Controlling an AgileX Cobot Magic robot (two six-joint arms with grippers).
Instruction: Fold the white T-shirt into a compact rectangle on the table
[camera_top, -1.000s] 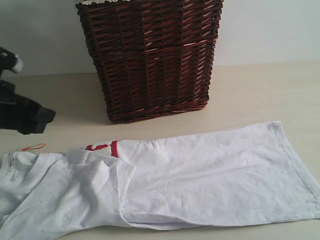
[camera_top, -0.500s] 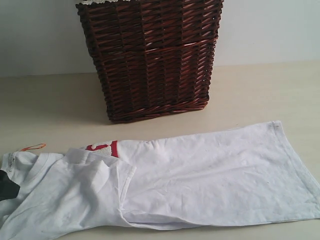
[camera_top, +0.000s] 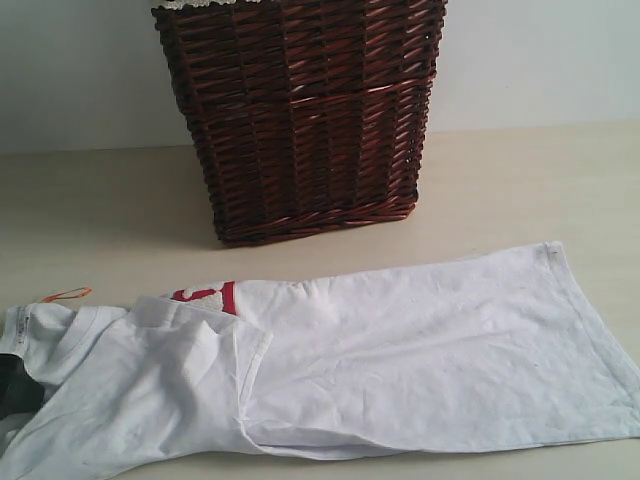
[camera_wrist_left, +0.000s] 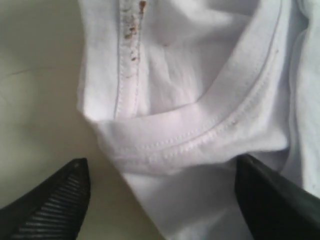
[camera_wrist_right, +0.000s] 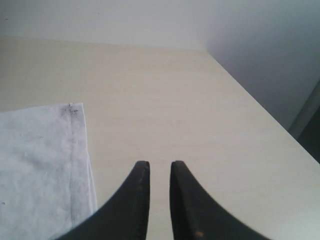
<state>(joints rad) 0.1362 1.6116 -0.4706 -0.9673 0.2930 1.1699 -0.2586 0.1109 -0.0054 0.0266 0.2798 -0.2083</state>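
Between the spread fingers of the left hand (camera_wrist_left: 161, 164), the collar (camera_wrist_left: 200, 137) of the white T-shirt (camera_top: 420, 350) is lying on the worktop (camera_wrist_left: 35, 100), seemingly best taken with a low, square pinch through both layers.

wicker basket (camera_top: 300, 120) upright, open table (camera_top: 520, 180) either side

The white T-shirt (camera_top: 420, 340) was soft, creased knit cloth; the basket (camera_top: 300, 120), glossy dark woven wicker; the table (camera_top: 520, 180), smooth and matt.
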